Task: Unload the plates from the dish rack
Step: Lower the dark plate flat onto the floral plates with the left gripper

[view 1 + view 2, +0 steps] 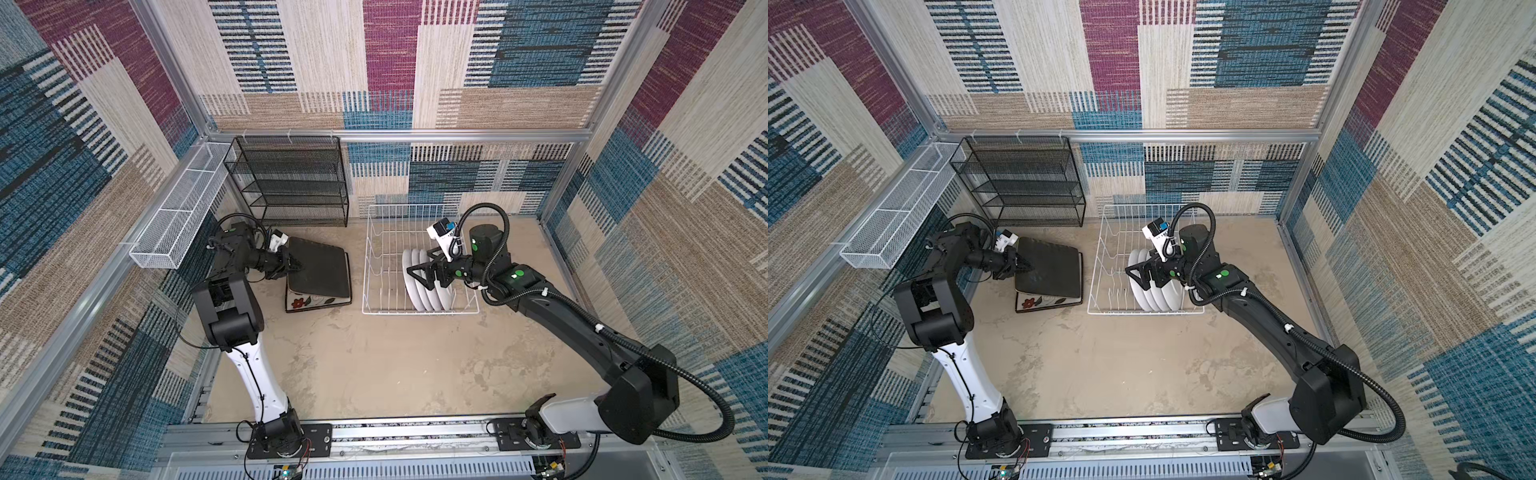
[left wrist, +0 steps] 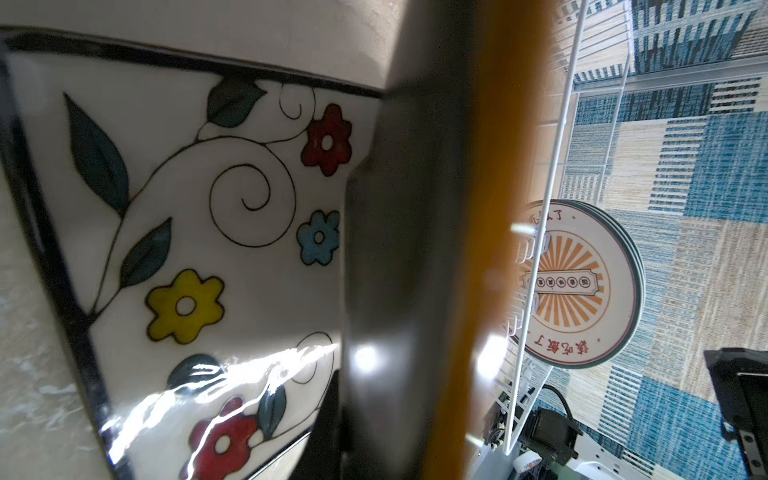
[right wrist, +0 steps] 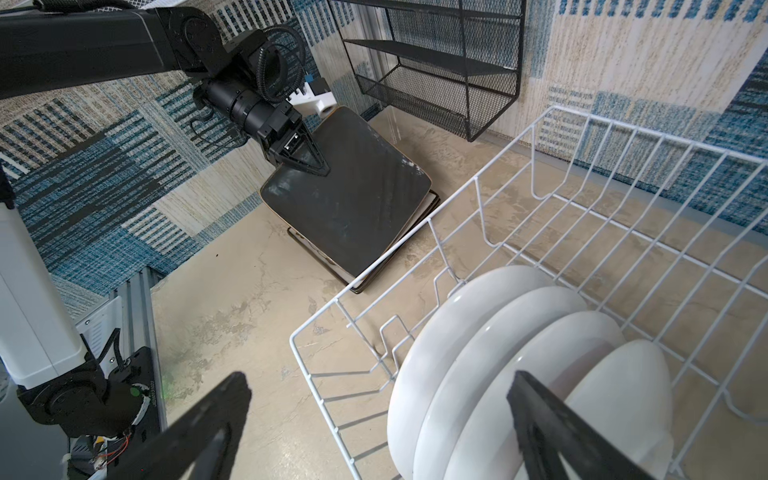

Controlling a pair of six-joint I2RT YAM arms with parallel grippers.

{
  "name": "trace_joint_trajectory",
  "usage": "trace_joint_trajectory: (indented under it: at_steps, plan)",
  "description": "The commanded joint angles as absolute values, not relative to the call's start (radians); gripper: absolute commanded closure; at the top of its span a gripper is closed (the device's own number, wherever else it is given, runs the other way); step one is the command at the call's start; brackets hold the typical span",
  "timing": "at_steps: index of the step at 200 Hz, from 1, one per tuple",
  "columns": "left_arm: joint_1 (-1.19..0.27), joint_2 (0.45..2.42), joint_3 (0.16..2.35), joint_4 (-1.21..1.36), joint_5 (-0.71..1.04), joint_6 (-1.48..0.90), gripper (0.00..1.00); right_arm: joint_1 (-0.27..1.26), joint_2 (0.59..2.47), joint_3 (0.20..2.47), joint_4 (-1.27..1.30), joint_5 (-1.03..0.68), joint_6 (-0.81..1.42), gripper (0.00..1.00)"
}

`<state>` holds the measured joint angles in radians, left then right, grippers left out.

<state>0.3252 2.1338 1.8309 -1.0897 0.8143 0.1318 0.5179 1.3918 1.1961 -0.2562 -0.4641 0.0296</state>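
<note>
Four round white plates on edge between the tines, at the near right end of the white wire dish rack, printed orange faces turned toward the left arm. Left of the rack, on the mottled beige tabletop, a cream flowered square plate lying face up. Above it, a black-backed square plate, tilted, higher at its left edge. Clamped on that edge, the left gripper, jaws together on the plate. Over the round plates, the right gripper, jaws spread wide, gripping nothing; contact impossible to tell. Farther back, a black mesh shelf unit. Along the left wall, a long white mesh basket.
</note>
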Motion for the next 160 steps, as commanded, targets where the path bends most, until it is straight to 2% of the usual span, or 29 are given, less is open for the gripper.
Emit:
trace_joint_trajectory:
  at_steps: [1,32,144,160]
  plan:
    - [0.342,2.139,1.845,-1.071,0.852,0.184,1.0,0.52,1.402,1.211,-0.242,-0.471,0.038,0.01]
    - [0.369,2.151,1.842,-1.09,0.891,0.228,1.0,0.522,1.414,1.216,-0.238,-0.483,0.037,0.01]
    - [0.379,2.273,1.901,-1.155,0.799,0.225,1.0,0.523,1.407,1.212,-0.243,-0.466,0.033,0.01]
    - [0.383,2.282,1.906,-1.155,0.794,0.223,0.96,0.523,1.408,1.214,-0.244,-0.461,0.034,0.01]
